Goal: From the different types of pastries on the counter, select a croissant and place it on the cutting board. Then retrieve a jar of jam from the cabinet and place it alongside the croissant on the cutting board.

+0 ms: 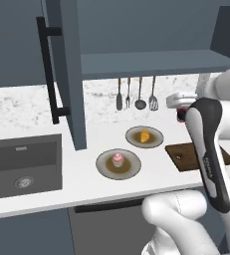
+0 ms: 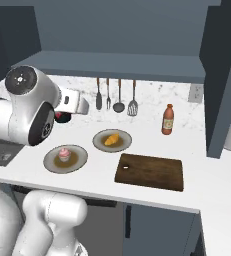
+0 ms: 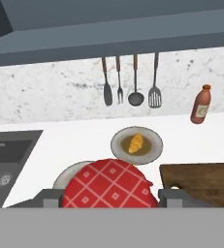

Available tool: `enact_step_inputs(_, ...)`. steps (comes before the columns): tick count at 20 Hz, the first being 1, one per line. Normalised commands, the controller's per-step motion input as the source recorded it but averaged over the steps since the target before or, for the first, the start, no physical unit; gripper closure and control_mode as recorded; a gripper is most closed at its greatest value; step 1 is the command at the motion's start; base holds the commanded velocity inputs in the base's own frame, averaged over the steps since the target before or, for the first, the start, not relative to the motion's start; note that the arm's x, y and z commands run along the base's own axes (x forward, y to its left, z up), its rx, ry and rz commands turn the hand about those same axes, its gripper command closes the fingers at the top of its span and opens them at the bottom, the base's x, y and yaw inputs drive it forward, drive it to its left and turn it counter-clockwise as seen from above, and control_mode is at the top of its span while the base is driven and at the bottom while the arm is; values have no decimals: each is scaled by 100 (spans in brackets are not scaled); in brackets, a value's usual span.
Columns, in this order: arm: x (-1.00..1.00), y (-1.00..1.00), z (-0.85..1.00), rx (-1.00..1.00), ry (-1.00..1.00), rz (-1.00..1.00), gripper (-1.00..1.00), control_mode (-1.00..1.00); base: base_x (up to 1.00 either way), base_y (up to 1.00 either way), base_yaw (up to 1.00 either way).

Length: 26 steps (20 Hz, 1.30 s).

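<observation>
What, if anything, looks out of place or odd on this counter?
Nothing is spilled or damaged. One oddity: the small red jar with a checked top sits between the fingers of the gripper, while the golden curved croissant lies on its round grey-rimmed plate and the dark brown wooden cutting board is bare.

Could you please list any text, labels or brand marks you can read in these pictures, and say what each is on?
Pale lettering runs along the white robot arm's black forearm panel: too blurred to read.
Pale label on the tall orange-red bottle: no legible text.
Nothing else bears writing.
</observation>
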Motion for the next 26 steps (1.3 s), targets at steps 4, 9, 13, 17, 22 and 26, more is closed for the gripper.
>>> enact_step_inputs(4, -65, -31, -67, 0, 0, 1, 100, -100, 0, 0, 0)
enact_step_inputs(9, -55, -30, -46, 0, 1, 1, 100, -100, 0, 0, 0)
enact_step_inputs(13, -5, -31, -27, -2, 0, 3, 100, -100, 0, 0, 0)
enact_step_inputs(17, 0, -29, -13, -1, 0, 1, 100, -100, 0, 0, 0)
enact_step_inputs(22, 0, -29, -20, -1, 0, 0, 100, -100, 0, 0, 0)
enact_step_inputs(26, -11, -45, -54, -4, 0, 0, 100, -100, 0, 0, 0)
